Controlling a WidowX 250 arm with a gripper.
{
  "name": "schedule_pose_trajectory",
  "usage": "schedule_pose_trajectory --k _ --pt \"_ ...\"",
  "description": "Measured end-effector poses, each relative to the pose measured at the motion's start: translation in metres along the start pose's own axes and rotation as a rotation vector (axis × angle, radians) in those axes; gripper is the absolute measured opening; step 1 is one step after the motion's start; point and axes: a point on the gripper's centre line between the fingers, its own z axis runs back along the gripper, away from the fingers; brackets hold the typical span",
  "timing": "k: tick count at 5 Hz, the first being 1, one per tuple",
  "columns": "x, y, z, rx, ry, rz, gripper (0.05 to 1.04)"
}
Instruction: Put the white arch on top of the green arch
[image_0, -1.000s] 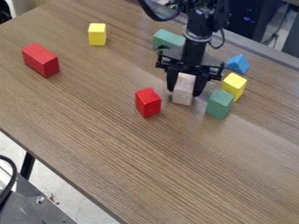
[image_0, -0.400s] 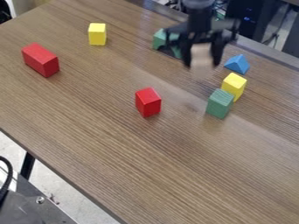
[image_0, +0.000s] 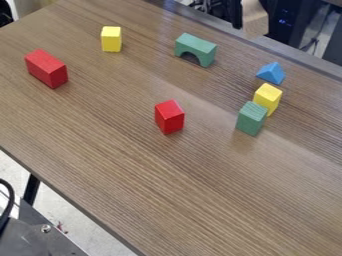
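Note:
Only the lower end of my gripper (image_0: 252, 11) shows at the top edge, right of centre, shut on the white arch (image_0: 255, 21). The pale block hangs well up in the air, to the right of the green arch (image_0: 197, 47) and apart from it. That green arch stands on the table toward the back, its opening facing down.
A blue triangle (image_0: 271, 73), a yellow block (image_0: 268, 98) and a green block (image_0: 252, 118) stand at the right. One red block (image_0: 169, 117) is near the middle; another red block (image_0: 47, 68) and a yellow block (image_0: 111, 39) are at the left.
My gripper has lifted the white arch from the table beside the red block and carried it up and to the right, toward the top edge. The green arch is uncovered now and unmoved.

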Motion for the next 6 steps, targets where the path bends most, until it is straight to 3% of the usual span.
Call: schedule_pose_trajectory --k 1,2,3,4,6 --pt "0.024 0.006 -0.003 0.122 -0.097 0.186 0.58" --pt "0.038 0.015 -0.009 0.204 -0.169 0.357 0.58" --pt "0.048 0.024 -0.015 0.255 -0.209 0.556 0.58" --pt "0.056 0.036 -0.026 0.283 -0.194 0.717 0.58" --pt "0.059 0.045 -0.036 0.25 -0.122 0.85 0.58"
